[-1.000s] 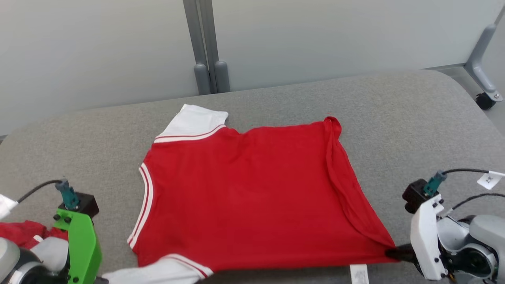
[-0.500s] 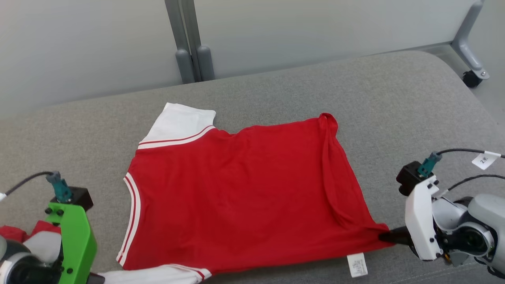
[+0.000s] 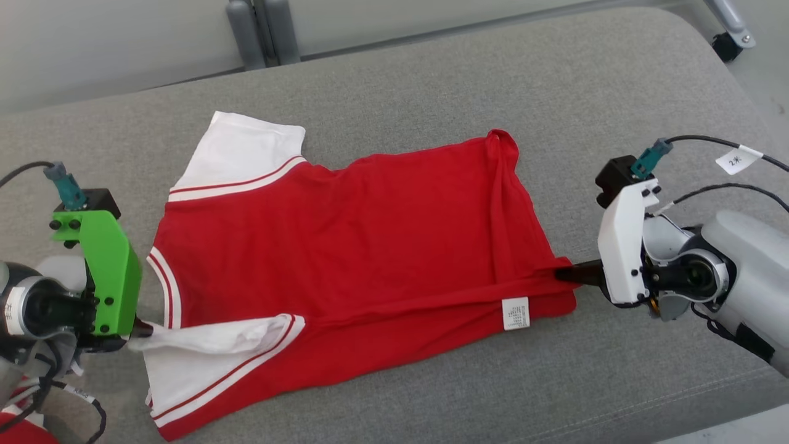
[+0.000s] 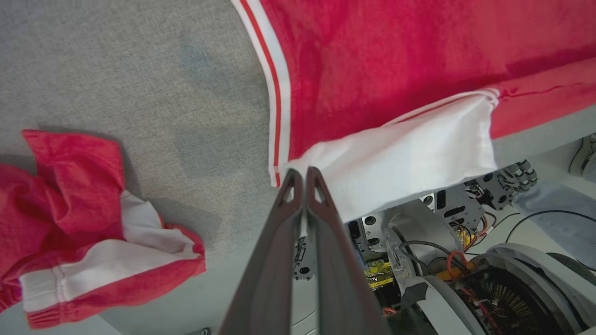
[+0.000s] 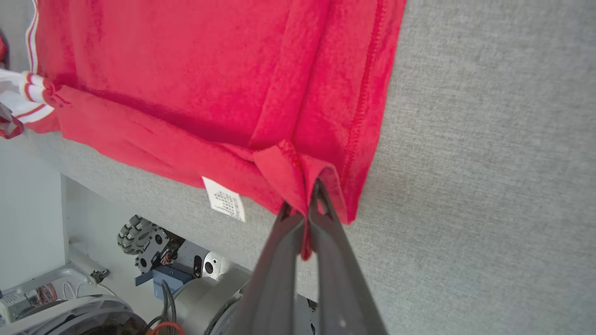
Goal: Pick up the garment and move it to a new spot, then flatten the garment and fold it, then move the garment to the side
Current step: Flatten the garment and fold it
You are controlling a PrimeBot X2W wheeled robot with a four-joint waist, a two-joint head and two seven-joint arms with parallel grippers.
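Folding looks part-done imo: garment (image 3: 370,234) lies spread on bench (image 3: 431,80), near edge drawn up, w/ left gripper (image 3: 140,328) pinched shut on near white sleeve (image 3: 216,336) & right gripper (image 3: 564,273) pinching right hem corner (image 5: 288,172); fold to finish, then move aside.

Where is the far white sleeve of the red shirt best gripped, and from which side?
Probably at the outer cuff corner of the far white sleeve, coming low from the robot's left: it lies flat and juts past the body of the red shirt.
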